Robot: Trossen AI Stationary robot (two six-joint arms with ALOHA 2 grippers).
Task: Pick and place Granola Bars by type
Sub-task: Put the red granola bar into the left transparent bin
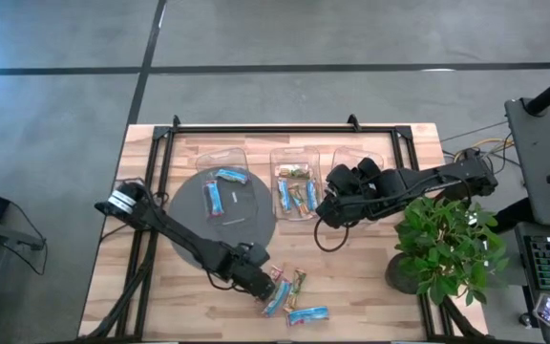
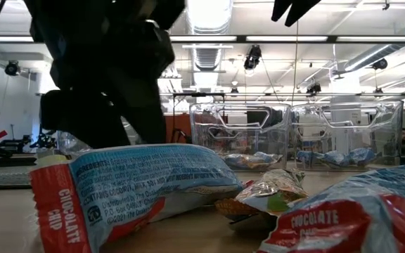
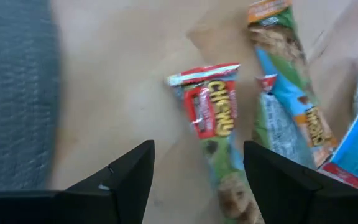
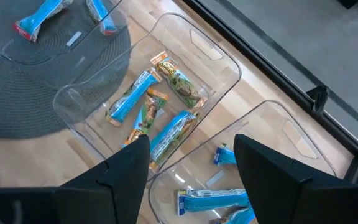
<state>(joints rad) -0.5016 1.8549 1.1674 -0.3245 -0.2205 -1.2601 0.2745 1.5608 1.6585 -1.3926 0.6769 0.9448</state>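
Observation:
Several loose granola bars lie flat on the wood near the table's near edge (image 1: 294, 294), blue ones and green/tan/red ones. My left gripper (image 3: 197, 169) is open just above them; a green-and-red bar (image 3: 213, 118) lies on the table with one end running between the fingers, apart from both. Other bars (image 3: 291, 93) lie beside it. My right gripper (image 4: 191, 155) is open and empty, hovering just right of the middle bin (image 4: 157, 106), which holds blue and green/tan bars. The right bin (image 4: 229, 196) holds blue bars. The left bin (image 1: 222, 182) holds two blue bars.
The left bin stands on a round grey mat (image 1: 222, 225). A potted plant (image 1: 442, 244) stands at the table's right near corner, close under the right arm. A black frame rail (image 1: 285, 127) runs along the far edge. Bare wood lies left of the loose bars.

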